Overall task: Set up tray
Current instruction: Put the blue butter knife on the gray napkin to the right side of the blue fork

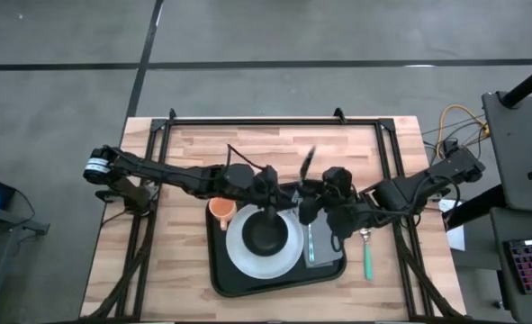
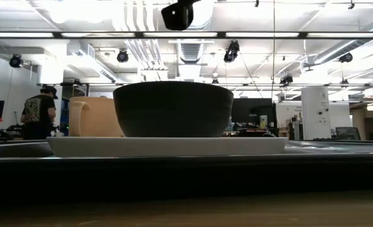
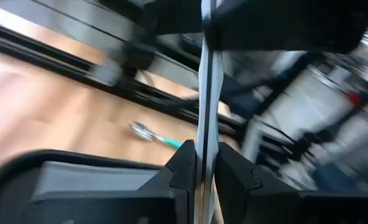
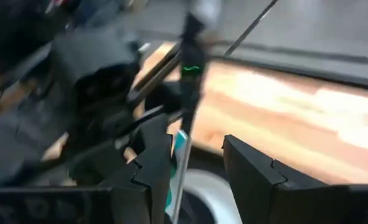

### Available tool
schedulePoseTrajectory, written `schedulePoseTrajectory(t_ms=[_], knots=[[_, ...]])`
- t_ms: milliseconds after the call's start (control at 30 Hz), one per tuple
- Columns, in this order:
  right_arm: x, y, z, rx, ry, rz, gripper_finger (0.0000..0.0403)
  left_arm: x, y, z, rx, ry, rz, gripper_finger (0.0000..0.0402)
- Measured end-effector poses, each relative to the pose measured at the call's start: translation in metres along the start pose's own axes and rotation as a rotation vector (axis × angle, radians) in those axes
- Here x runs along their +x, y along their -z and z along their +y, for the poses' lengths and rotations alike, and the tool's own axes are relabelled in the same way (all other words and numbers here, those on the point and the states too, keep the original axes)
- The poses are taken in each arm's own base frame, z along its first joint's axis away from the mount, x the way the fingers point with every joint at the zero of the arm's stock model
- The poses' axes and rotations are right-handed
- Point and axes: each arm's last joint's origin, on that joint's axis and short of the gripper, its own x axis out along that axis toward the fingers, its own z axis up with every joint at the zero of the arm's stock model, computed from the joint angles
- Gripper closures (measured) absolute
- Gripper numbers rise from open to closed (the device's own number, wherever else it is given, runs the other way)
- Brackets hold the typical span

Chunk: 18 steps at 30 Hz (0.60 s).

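1. The tray (image 1: 247, 281) is sitting on the wooden surface (image 1: 184, 153) toward its near edge, already carrying a white plate (image 1: 288, 256) with a dark bowl (image 1: 266, 234) on it, an orange cup (image 1: 220, 210) at the plate's far-left side, and a grey napkin (image 1: 324, 254) along its right side with a piece of cutlery (image 1: 311, 241) lying on it.

2. The left gripper (image 3: 207, 163) is hanging above the tray's far edge, clamped tight on a thin metal utensil (image 3: 207, 93) that is standing up between its fingers; I cannot tell which kind it is.

3. The right gripper (image 4: 196, 158) is hovering right beside it with its jaws parted around a slim teal-marked stem (image 4: 182, 146), not pinching it as far as I can see. This is looking like a hand-over or a joint steadying of the piece.

4. To do it well, I would say the right gripper should be closing squarely on the stem before the left lets go, since a thin handle can twist or slip out.

5. The two grippers are crowding each other over the bowl, so any move ought to be slow and mostly straight up or sideways to avoid knocking the bowl or the cup.

6. A teal-handled utensil (image 1: 367, 256) is lying on the surface just right of the tray, apart from its rim; it probably belongs on the napkin next.

7. Laying pieces parallel to the one already there would be keeping the setting tidy.
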Motion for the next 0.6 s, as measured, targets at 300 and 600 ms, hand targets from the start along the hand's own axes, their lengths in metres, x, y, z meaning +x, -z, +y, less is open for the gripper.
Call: schedulePoseTrajectory(t_ms=[300, 600], knots=[[-0.009, 0.008, 0.004, -0.085, -0.044, 0.037, 0.0271, 0.0, -0.002, -0.003, 0.025, 0.115, 0.021, 0.0382], [-0.019, 0.006, 0.003, -0.119, -0.035, -0.016, 0.0271, -0.001, -0.006, 0.002, -0.013, 0.088, -0.008, 0.0383]])
